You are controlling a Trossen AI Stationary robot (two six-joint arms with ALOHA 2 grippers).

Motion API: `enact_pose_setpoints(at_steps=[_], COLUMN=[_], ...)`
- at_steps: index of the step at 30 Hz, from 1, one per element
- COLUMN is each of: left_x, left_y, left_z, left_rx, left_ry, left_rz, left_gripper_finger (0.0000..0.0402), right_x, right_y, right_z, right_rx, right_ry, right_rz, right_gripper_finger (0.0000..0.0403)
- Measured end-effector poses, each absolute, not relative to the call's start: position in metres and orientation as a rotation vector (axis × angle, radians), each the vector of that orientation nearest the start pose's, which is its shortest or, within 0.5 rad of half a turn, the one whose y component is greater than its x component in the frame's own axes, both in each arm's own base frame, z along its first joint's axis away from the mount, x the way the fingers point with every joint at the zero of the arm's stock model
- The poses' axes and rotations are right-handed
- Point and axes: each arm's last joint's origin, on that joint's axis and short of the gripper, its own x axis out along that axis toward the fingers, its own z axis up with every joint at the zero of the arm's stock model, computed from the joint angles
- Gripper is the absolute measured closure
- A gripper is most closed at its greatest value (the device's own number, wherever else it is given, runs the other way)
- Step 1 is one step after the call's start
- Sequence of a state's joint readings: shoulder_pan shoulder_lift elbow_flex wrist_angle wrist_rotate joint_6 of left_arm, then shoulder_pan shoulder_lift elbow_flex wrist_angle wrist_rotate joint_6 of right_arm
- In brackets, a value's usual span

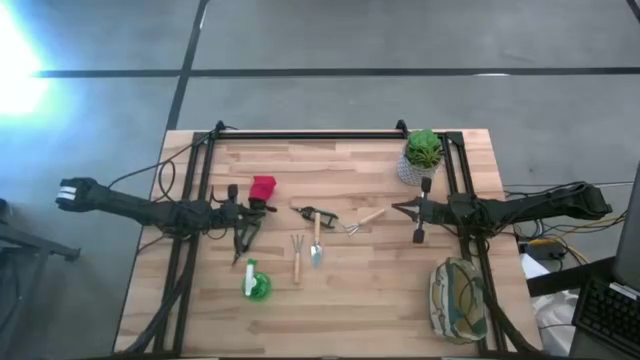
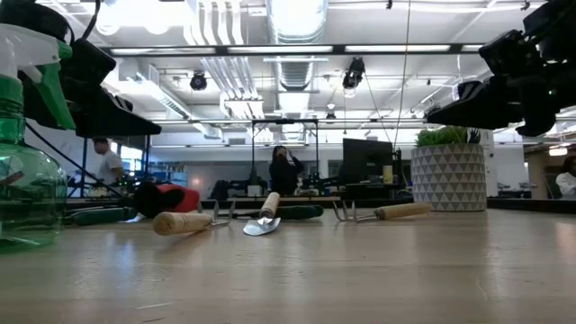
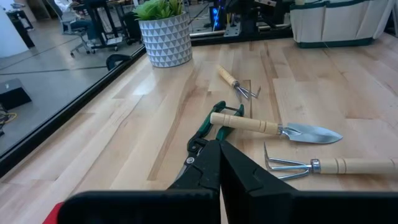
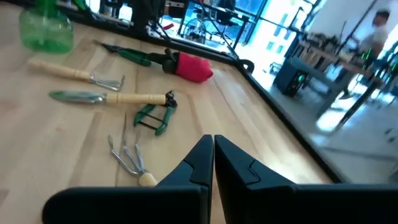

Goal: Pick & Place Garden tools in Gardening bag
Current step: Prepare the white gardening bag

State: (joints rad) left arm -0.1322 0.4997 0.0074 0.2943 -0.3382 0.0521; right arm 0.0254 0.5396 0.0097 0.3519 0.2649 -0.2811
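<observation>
Mid-table, tools (image 1: 316,240) cluster with bare wood around; bag (image 1: 455,298) sits at the near right edge; left gripper (image 1: 240,237) and right gripper (image 1: 419,222) hover closed, empty.

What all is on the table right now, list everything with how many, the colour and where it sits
spray bottle: one, green, near edge, left of centre
fork: one, wooden handle, centre
trowel: one, wooden handle, silver blade, beside the fork
rake: one, wooden handle, right of the trowel
pruners: one, green handles, centre
red item: one, red, left of centre
potted plant: one, green in whitish pot, far right corner
gardening bag: one, olive-khaki, near right corner
people: at least two, in the room beyond
left tool: shut, empty, above the table's left
right tool: shut, empty, by the pot
</observation>
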Motion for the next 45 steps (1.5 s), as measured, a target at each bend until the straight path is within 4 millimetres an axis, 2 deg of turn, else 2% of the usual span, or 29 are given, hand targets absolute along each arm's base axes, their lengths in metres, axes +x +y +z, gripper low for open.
enact_pose_setpoints(at_steps=[3, 6, 10, 17, 27, 31, 35, 38, 45], left_x=[0.126, 0.126, 0.126, 0.126, 0.126, 0.126, 0.126, 0.126, 0.126], left_y=[-0.007, -0.007, -0.007, -0.007, -0.007, -0.007, -0.007, -0.007, -0.007], left_z=[0.148, 0.148, 0.148, 0.148, 0.148, 0.148, 0.148, 0.148, 0.148], left_rx=[0.098, 0.098, 0.098, 0.098, 0.098, 0.098, 0.098, 0.098, 0.098], left_ry=[0.198, 0.198, 0.198, 0.199, 0.199, 0.198, 0.199, 0.199, 0.198], left_rz=[0.2, 0.2, 0.2, 0.2, 0.2, 0.2, 0.2, 0.2, 0.2], left_gripper_finger=[0.0399, 0.0399, 0.0399, 0.0399, 0.0399, 0.0399, 0.0399, 0.0399, 0.0399], right_x=[0.13, 0.13, 0.131, 0.13, 0.126, 0.127, 0.13, 0.142, 0.186], right_y=[-0.004, -0.004, -0.003, -0.001, -0.002, -0.003, -0.002, 0.0, 0.001], right_z=[0.15, 0.15, 0.155, 0.187, 0.203, 0.219, 0.242, 0.267, 0.305], right_rx=[-0.386, -0.377, -0.18, 0.168, 0.216, 0.199, 0.14, 0.111, 0.066], right_ry=[0.219, 0.217, 0.141, -0.215, -0.381, -0.427, -0.477, -0.396, 0.184], right_rz=[-0.204, -0.203, -0.182, -0.113, -0.131, -0.153, -0.147, -0.082, -0.091], right_gripper_finger=[0.0394, 0.0394, 0.0394, 0.0394, 0.0394, 0.0394, 0.0394, 0.0394, 0.0394])
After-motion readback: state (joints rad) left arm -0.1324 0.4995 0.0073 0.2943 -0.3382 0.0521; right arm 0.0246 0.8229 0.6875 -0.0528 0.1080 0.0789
